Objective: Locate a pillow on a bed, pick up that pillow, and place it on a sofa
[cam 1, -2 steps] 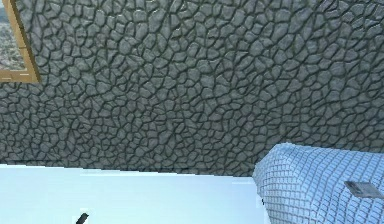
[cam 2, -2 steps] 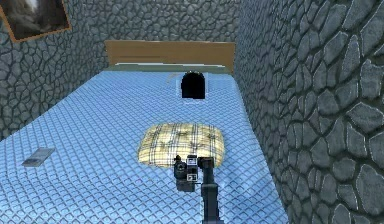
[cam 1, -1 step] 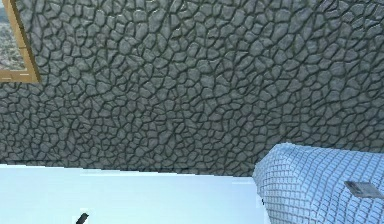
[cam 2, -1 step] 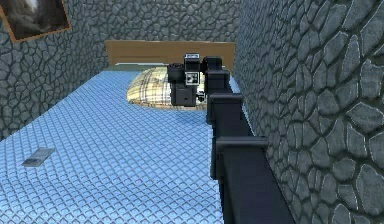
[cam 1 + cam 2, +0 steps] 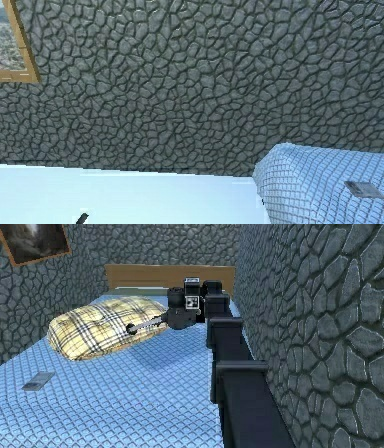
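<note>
A yellow plaid pillow [image 5: 100, 327] lies on a bed [image 5: 120, 399] with a pale blue checked cover, near the wooden headboard [image 5: 150, 276]. The dark arm [image 5: 235, 374] rises from the arm side view's bottom edge along the bed's right side. At its far end, the gripper [image 5: 132, 330] points left with its thin fingers at the pillow's right part. I cannot tell whether it holds anything, since the pillow rests on the bed behind the fingers. A corner of the blue checked bed [image 5: 310, 185] shows at the forward view's lower right.
Dark cobbled stone walls [image 5: 190, 80] stand close ahead and beside the bed [image 5: 320, 314]. A framed picture [image 5: 35, 241] hangs above the bed's far left, another frame [image 5: 15, 45] at the forward view's left. A small flat grey object [image 5: 40, 380] lies on the cover.
</note>
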